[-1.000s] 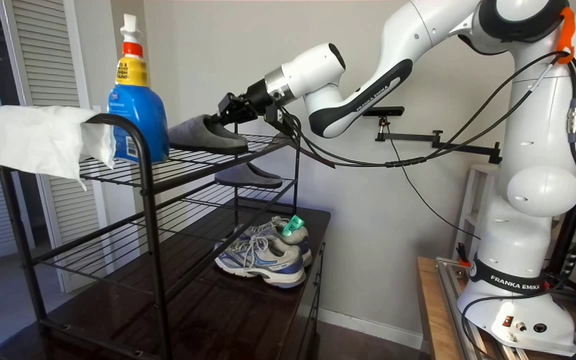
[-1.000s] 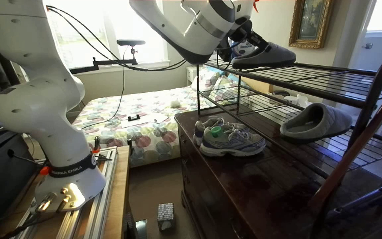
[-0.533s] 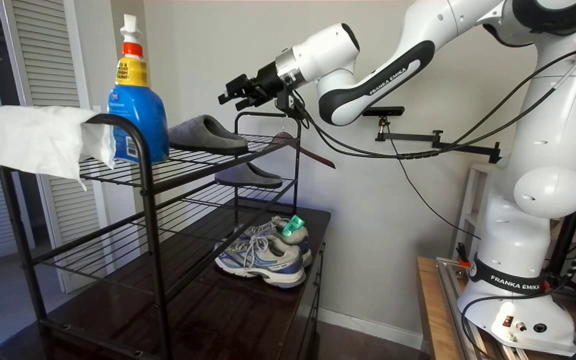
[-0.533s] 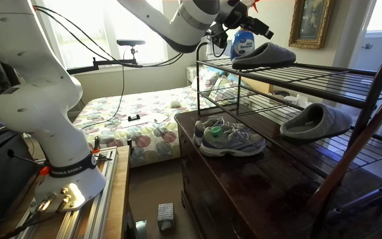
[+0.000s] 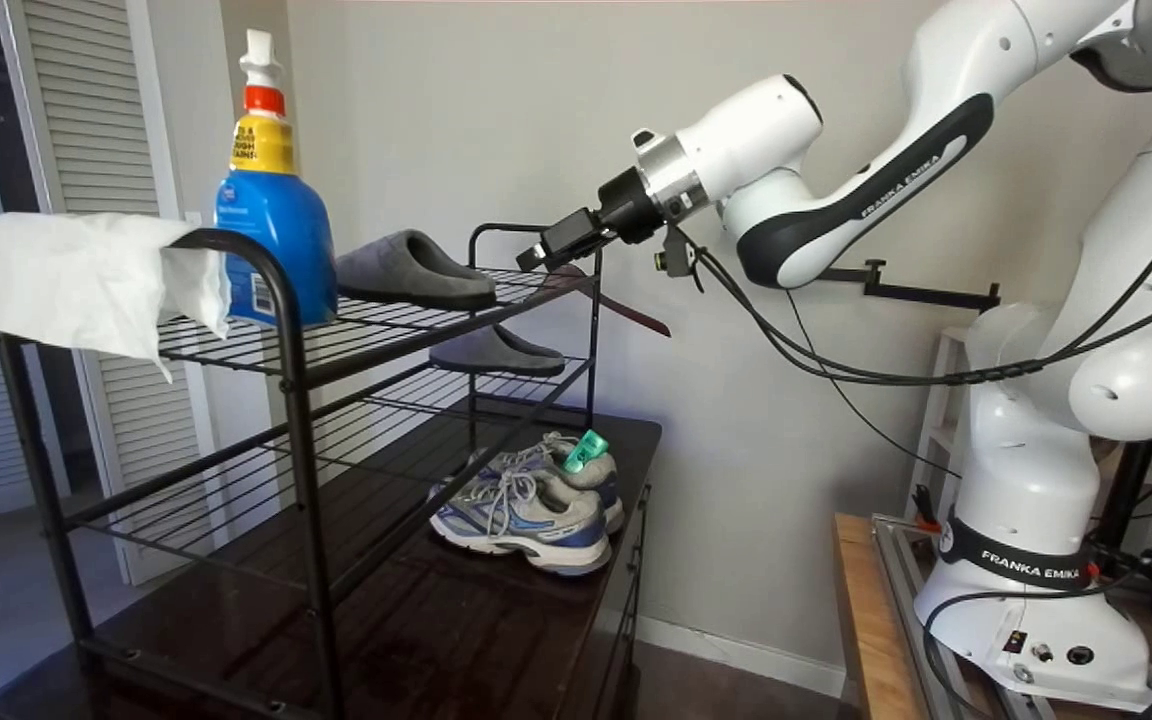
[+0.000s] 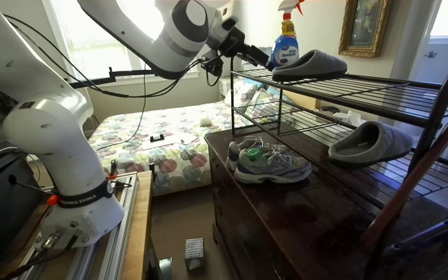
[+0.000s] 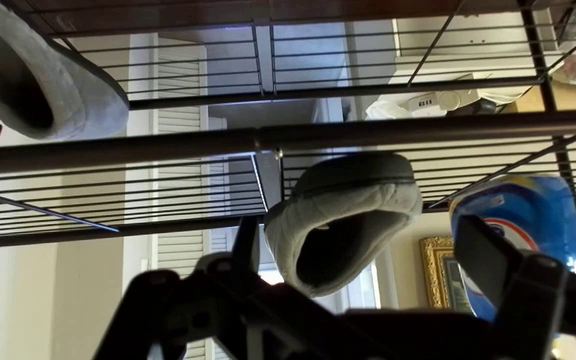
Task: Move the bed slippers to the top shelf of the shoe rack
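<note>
One grey slipper (image 5: pixel 414 275) rests flat on the top shelf (image 6: pixel 364 103) of the black shoe rack (image 5: pixel 308 480). Its mate, another grey slipper (image 6: pixel 395 142), lies on the wire tier below, at the rack end nearer the arm in an exterior view. My gripper (image 5: pixel 531 258) hovers by the top shelf's edge, apart from both slippers. In the wrist view its fingers (image 7: pixel 485 255) are spread wide with nothing between them. Beyond them shows the upper slipper's dark opening, while the lower slipper (image 7: pixel 93 100) appears at the upper left.
A blue spray bottle (image 5: pixel 276 245) stands on the top shelf beside the upper slipper. White cloth (image 5: pixel 86 280) drapes over the rack's end. Laced sneakers (image 6: pixel 274 167) sit on the dark base underneath. A reddish-brown hanger (image 6: pixel 414 175) hangs at the rack's end near the lower slipper.
A second ago my gripper was at the upper slipper's opening. It has opened, come off the slipper and pulled back toward the robot's base. The slipper has stayed on the top shelf.
</note>
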Robot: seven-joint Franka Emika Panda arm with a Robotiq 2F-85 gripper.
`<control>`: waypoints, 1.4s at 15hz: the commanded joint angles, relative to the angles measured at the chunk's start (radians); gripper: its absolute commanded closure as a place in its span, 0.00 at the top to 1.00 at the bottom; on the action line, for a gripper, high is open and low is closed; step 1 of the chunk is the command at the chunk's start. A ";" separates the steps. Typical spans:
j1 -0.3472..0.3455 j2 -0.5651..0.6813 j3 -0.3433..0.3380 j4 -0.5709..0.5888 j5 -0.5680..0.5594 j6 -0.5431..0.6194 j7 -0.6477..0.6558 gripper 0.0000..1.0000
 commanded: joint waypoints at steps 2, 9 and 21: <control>0.104 -0.232 -0.164 -0.113 -0.035 -0.189 -0.138 1.00; -0.089 -0.271 -0.094 -0.057 -0.041 -0.386 -0.263 1.00; 0.044 -0.087 -0.223 -0.042 0.757 -0.472 -1.043 1.00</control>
